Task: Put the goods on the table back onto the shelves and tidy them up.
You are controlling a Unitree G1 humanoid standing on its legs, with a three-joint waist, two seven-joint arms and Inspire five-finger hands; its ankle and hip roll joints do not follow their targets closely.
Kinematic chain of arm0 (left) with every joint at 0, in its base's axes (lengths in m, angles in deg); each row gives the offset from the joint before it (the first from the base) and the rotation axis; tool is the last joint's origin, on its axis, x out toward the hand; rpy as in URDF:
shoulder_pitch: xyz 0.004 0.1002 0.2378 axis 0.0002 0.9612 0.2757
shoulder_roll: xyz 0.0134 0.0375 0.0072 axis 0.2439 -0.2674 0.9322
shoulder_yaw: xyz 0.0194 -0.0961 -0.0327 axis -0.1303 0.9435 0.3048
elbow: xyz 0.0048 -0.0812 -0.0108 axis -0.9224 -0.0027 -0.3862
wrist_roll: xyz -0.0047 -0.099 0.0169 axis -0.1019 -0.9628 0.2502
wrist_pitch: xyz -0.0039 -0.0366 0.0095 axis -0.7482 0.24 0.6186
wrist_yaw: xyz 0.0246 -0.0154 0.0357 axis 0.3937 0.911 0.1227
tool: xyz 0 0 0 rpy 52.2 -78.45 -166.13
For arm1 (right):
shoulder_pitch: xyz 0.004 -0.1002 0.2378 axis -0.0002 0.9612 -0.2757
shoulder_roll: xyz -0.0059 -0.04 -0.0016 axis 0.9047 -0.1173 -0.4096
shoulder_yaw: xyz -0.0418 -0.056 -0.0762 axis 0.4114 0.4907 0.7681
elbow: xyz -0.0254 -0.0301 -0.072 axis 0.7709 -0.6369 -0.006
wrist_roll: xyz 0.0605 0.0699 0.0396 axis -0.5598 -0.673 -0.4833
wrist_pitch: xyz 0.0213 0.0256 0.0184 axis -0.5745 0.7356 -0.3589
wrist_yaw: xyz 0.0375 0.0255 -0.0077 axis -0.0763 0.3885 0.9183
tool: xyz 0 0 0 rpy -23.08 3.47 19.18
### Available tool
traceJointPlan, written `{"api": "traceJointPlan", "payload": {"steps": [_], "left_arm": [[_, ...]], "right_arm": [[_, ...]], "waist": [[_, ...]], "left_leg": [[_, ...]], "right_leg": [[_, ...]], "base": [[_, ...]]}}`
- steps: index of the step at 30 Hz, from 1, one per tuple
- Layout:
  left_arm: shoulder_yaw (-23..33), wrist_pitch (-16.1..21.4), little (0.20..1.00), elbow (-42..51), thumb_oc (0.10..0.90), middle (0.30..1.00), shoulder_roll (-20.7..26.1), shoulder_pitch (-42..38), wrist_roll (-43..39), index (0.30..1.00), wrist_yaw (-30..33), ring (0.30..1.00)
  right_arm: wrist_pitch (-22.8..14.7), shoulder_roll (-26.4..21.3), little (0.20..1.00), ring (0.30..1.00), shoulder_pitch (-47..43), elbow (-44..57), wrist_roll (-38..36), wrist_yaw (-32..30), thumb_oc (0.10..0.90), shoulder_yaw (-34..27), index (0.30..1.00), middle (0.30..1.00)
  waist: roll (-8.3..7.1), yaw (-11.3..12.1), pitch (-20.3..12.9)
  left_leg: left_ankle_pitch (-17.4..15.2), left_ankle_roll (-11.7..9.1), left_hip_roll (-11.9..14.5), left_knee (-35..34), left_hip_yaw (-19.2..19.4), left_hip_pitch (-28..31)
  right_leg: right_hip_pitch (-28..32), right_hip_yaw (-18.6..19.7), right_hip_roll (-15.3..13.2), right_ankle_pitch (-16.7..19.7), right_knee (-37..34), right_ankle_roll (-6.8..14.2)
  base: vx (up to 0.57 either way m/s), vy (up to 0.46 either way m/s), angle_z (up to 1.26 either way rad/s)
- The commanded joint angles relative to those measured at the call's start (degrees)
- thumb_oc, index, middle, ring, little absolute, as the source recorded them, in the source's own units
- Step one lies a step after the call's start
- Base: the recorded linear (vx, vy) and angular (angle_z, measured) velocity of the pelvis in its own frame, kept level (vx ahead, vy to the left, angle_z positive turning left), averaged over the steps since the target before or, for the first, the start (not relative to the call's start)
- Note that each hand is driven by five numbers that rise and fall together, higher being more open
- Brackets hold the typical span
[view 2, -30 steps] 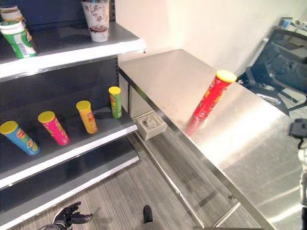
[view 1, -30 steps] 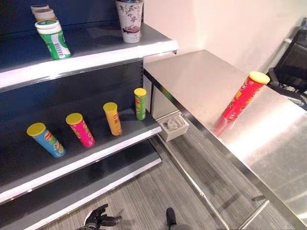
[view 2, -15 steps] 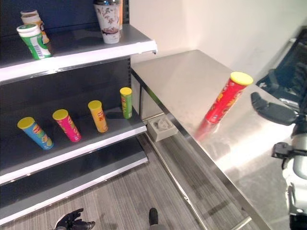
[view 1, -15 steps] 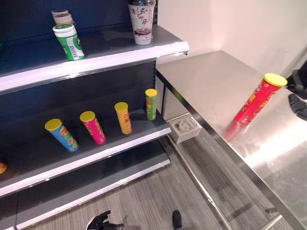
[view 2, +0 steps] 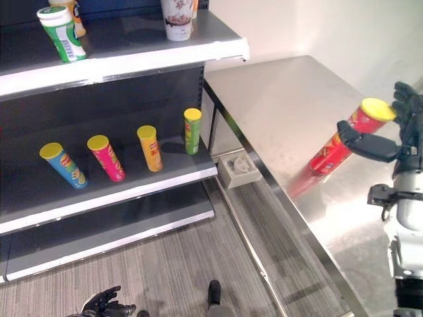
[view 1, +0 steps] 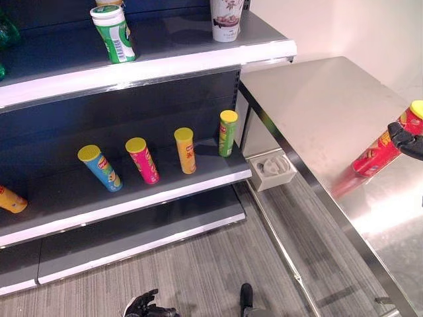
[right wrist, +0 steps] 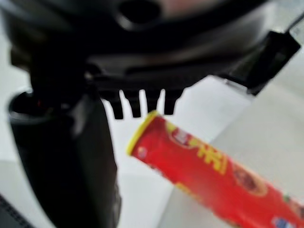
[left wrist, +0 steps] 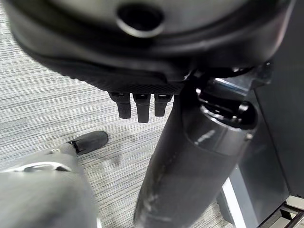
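A red chip can (view 2: 336, 150) with a yellow lid stands upright on the steel table (view 2: 277, 99). My right hand (view 2: 406, 115) is open at the can's top, its thumb (view 2: 367, 146) in front of the can and its fingers behind the lid. The right wrist view shows the can (right wrist: 213, 173) past the straight fingers (right wrist: 142, 105), not gripped. My left hand (view 2: 104, 306) hangs open low over the floor. The middle shelf (view 1: 165, 198) holds blue (view 1: 100, 168), pink (view 1: 143, 160), yellow (view 1: 186, 150) and green (view 1: 227, 133) cans.
An orange can (view 1: 12, 199) stands at the middle shelf's left end. The upper shelf (view 1: 165, 66) carries a green-and-white canister (view 1: 114, 33) and a patterned cup (view 1: 225, 10). A small white box (view 1: 273, 170) sits on the floor between shelf and table.
The camera has swung left and down. My right hand has come in from the right and down to the red can's top; the can stays on the table.
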Motion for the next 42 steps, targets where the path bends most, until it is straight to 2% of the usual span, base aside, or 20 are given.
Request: {"api": "traceJointPlan", "payload": {"steps": [1, 17, 18, 20, 21, 25, 29, 42], "left_arm": [[-1.7, 1.7, 0.9, -1.2, 0.8, 0.9, 3.8, -3.2, 0.1, 0.9, 0.9, 0.9], [-1.8, 1.8, 0.9, -1.0, 0.8, 0.9, 3.8, -3.2, 0.1, 0.9, 0.9, 0.9], [-2.7, 1.8, 0.9, -1.5, 0.8, 0.9, 4.2, -3.3, -0.1, 0.9, 1.1, 0.9], [-2.4, 1.8, 0.9, -1.5, 0.8, 0.9, 4.0, -3.2, -0.1, 0.9, 1.1, 0.9], [-2.7, 1.8, 0.9, -1.7, 0.8, 0.9, 4.2, -3.2, -0.3, 0.9, 1.0, 0.9], [-2.5, 1.8, 0.9, -1.7, 0.8, 0.9, 4.1, -3.2, -0.2, 0.9, 1.0, 0.9], [-3.1, 1.9, 0.9, -2.3, 0.8, 0.9, 4.3, -3.3, -0.8, 0.9, 1.1, 0.9], [-3.1, 1.8, 0.9, -2.5, 0.8, 0.9, 4.0, -3.2, -0.8, 0.9, 1.1, 0.9]], "right_arm": [[-3.8, -7.1, 0.9, 0.9, -9.5, -0.2, 1.4, -3.7, 0.8, -2.8, 0.9, 0.9], [-4.0, -8.5, 0.9, 0.9, -10.5, -1.8, 1.7, -4.5, 0.8, -3.2, 0.9, 0.9], [-3.2, -11.0, 0.9, 0.9, -14.4, -5.4, -1.1, -2.9, 0.8, 0.7, 0.9, 0.9], [-3.3, -11.3, 0.9, 0.9, -15.6, -6.0, -1.2, -2.9, 0.8, 1.7, 0.9, 0.9], [-2.7, -12.3, 0.9, 0.9, -17.9, -7.9, -2.0, -2.0, 0.8, 4.4, 0.9, 0.9], [-2.8, -12.4, 0.9, 0.9, -18.6, -8.2, -2.1, -2.0, 0.8, 5.1, 0.9, 0.9], [-1.7, -14.1, 0.9, 0.9, -24.6, -11.8, -2.9, -0.8, 0.8, 10.7, 0.9, 0.9], [-0.7, -14.3, 0.9, 0.9, -27.0, -12.8, -3.3, 0.9, 0.8, 14.2, 0.9, 0.9]], "waist": [[-2.9, 0.4, -0.9], [-2.92, 0.4, -0.8], [-3.48, 1.0, -0.7], [-3.36, 0.7, -0.6], [-3.63, 1.0, -0.5], [-3.55, 0.8, -0.5], [-3.92, 1.1, -0.4], [-3.96, 1.1, -0.2]], "left_leg": [[-0.8, -1.1, 2.5, 0.2, -2.5, -0.2], [-0.9, -1.0, 2.3, 0.2, -2.8, -0.2], [-0.9, -1.0, 2.2, 0.2, -2.8, -0.2], [-1.0, -1.0, 2.2, 0.2, -2.7, -0.2], [-0.8, -1.1, 2.2, 0.2, -2.8, -0.3], [-0.8, -1.1, 2.2, 0.2, -2.8, -0.3], [-0.6, -1.2, 2.3, 0.2, -2.9, -0.6], [-0.4, -1.3, 2.2, 0.2, -3.2, -1.0]], "right_leg": [[6.2, -0.9, -3.3, -8.0, 0.8, 5.2], [6.3, -1.1, -3.4, -8.2, 0.8, 5.2], [6.2, -0.8, -3.4, -8.1, 0.8, 5.1], [6.2, -0.8, -3.4, -8.1, 0.8, 5.1], [6.0, -0.6, -3.3, -8.0, 0.8, 5.0], [6.0, -0.6, -3.3, -8.0, 0.8, 5.0], [5.8, -0.6, -3.2, -8.0, 0.8, 4.9], [5.7, -0.7, -3.1, -8.0, 0.8, 4.7]], "base": [[0.0, 0.0, 0.0], [0.0, 0.0, 0.0], [0.0, 0.0, 0.0], [0.01, 0.005, -0.05], [0.0, 0.002, -0.06], [0.0, 0.0, -0.05], [0.0, 0.0, 0.0], [0.0, 0.0, 0.0]]}}
